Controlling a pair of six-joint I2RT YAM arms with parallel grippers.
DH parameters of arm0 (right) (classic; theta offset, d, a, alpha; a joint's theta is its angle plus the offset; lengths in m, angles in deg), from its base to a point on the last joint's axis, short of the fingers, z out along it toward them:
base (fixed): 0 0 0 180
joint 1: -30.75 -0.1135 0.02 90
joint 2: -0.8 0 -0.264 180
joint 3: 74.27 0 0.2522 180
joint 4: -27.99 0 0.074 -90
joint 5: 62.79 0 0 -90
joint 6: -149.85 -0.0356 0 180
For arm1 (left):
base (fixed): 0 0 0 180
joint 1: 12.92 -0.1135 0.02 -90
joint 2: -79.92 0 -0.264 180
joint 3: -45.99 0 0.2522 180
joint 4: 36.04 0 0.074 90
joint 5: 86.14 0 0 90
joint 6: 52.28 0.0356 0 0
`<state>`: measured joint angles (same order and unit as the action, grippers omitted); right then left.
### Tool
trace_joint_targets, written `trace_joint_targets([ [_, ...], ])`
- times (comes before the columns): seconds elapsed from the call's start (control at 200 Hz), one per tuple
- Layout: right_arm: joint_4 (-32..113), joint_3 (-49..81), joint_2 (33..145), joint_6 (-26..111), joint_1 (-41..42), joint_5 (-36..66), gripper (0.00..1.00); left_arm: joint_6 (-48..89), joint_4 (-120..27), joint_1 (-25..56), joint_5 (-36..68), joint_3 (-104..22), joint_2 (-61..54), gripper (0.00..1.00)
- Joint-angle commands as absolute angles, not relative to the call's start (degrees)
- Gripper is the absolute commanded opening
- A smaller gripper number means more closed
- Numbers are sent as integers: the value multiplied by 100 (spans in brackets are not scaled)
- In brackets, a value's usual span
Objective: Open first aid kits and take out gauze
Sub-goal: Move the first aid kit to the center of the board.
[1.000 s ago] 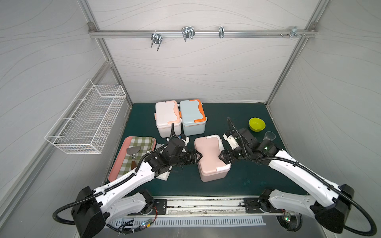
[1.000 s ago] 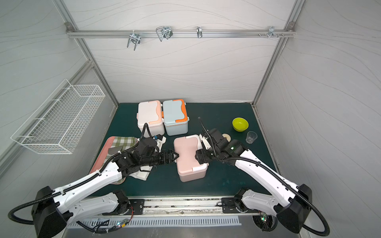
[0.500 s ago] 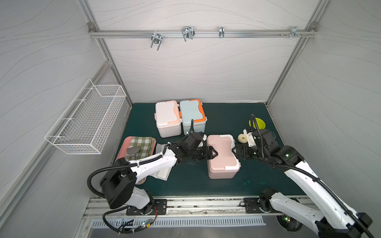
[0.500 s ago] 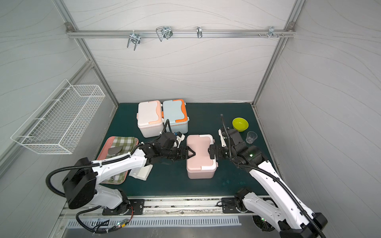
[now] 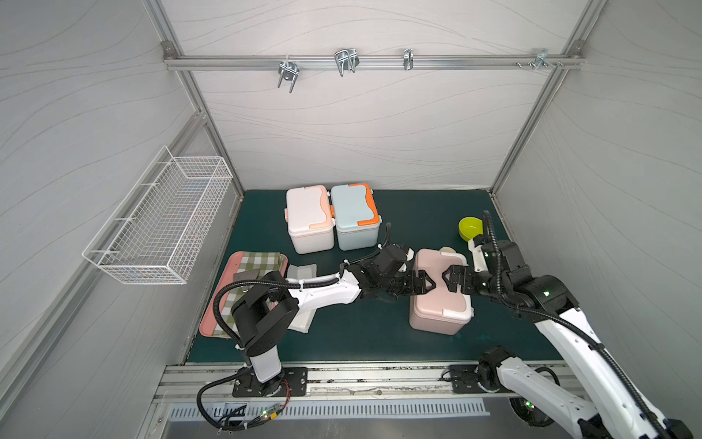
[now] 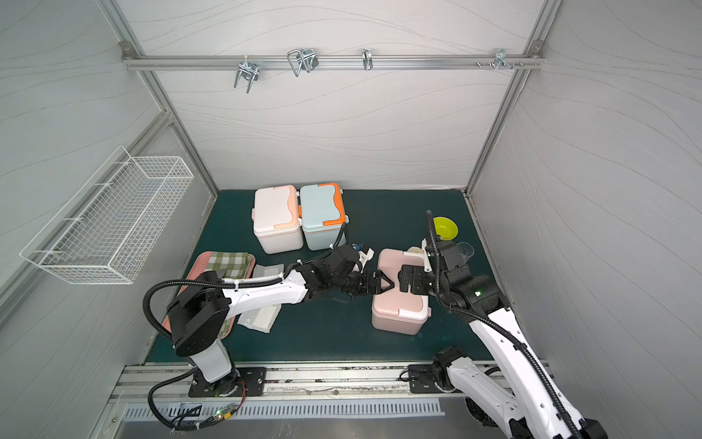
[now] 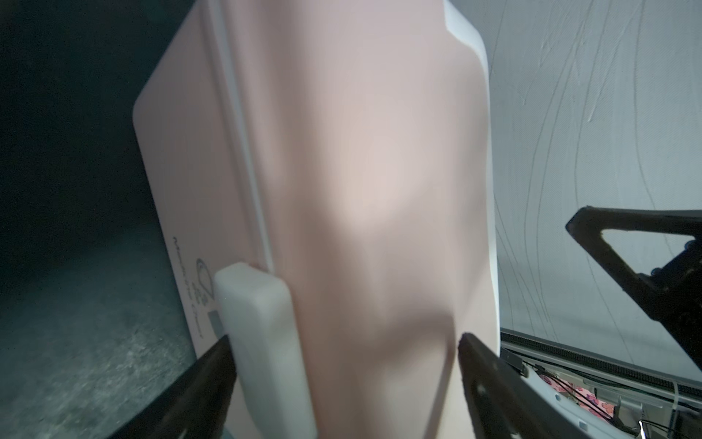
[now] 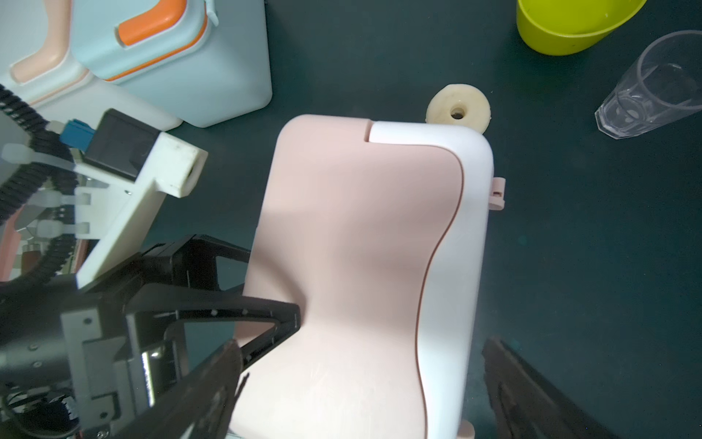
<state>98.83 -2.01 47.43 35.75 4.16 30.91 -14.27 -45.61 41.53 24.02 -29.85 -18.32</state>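
Observation:
The dusty pink first aid kit (image 5: 437,304) (image 6: 399,308) stands closed at the right of the mat. My left gripper (image 5: 428,284) (image 7: 342,338) is open over the kit's left edge, its jaws straddling the white clasp (image 7: 258,342). Facing it over the lid (image 8: 361,209), my right gripper (image 5: 445,283) (image 8: 362,342) is open with wide jaws. The white kit (image 5: 309,218) and the pale blue kit (image 5: 355,214) stand closed side by side at the back. Two gauze pouches (image 5: 302,271) (image 5: 300,323) lie on the mat under my left arm.
A pink tray (image 5: 228,289) with a checked cloth lies at the left. A green bowl (image 5: 470,228), a clear cup (image 8: 653,87) and a cream ring (image 8: 457,110) sit just behind the pink kit. A wire basket (image 5: 163,224) hangs on the left wall.
The pink kit has slid from the middle of the mat to the right, both arms travelling with it. Both grippers have widened and now face each other over its lid.

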Motion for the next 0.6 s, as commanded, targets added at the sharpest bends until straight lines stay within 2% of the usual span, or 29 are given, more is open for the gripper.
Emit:
trace_joint_targets([
  [0.0, 9967, -107, 4416, 3662, 439, 2604, 99, -1419, -4406, 3928, 2231, -2523, -1155, 96],
  [0.145, 9712, -101, 4184, 3583, 381, 1803, 99, -1289, -4792, 3631, 1866, -1720, -50, 99],
  [0.25, 9455, -156, 4215, 3394, -44, 1602, 99, -1119, -5327, 3492, 1477, -1324, 809, 99],
  [0.41, 8919, -241, 4514, 3069, -1555, 2407, 99, -822, -6431, 3432, 613, -997, 2078, 99],
  [0.595, 8547, -54, 5555, 2715, -3069, 3474, 99, -667, -7470, 3385, -266, -849, 3289, 99],
])
